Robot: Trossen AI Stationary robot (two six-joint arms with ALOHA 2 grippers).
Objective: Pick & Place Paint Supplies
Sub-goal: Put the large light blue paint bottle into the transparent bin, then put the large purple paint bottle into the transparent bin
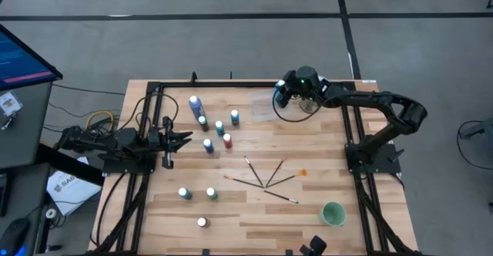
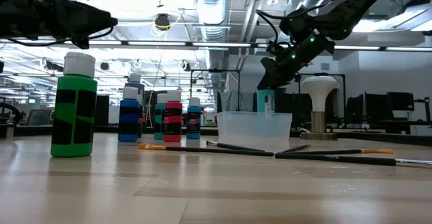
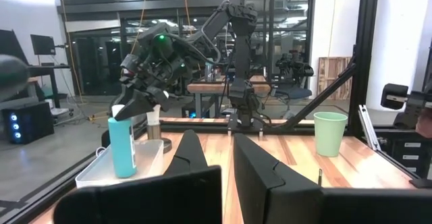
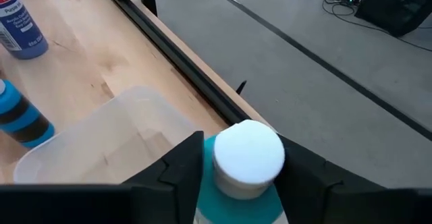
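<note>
My right gripper (image 1: 286,96) is near the table's far edge, shut on a teal white-capped paint bottle (image 3: 123,147) at a clear plastic tub (image 4: 101,150). In the low view this bottle (image 2: 264,101) shows behind the tub (image 2: 254,127). My left gripper (image 1: 185,139) hovers open at the left, beside a group of several bottles (image 1: 219,127) standing upright. Three more bottles (image 1: 199,194) stand nearer the near edge. Several thin brushes (image 1: 266,179) lie flat mid-table. My right gripper pinches the teal bottle between its two fingers (image 4: 182,164), one on each side of the shoulder just under the white cap (image 4: 248,153). It comes from above at a slant. The bottle stays upright with its lower part (image 3: 125,170) inside the tub; whether its base rests there I cannot tell.
A round green cup (image 1: 333,213) stands near the right near corner. The white-topped stemmed stand (image 2: 318,106) is next to the tub. Black frame rails (image 1: 154,133) run along the table's left, right and far sides. Bare wood lies between the brushes and the tub.
</note>
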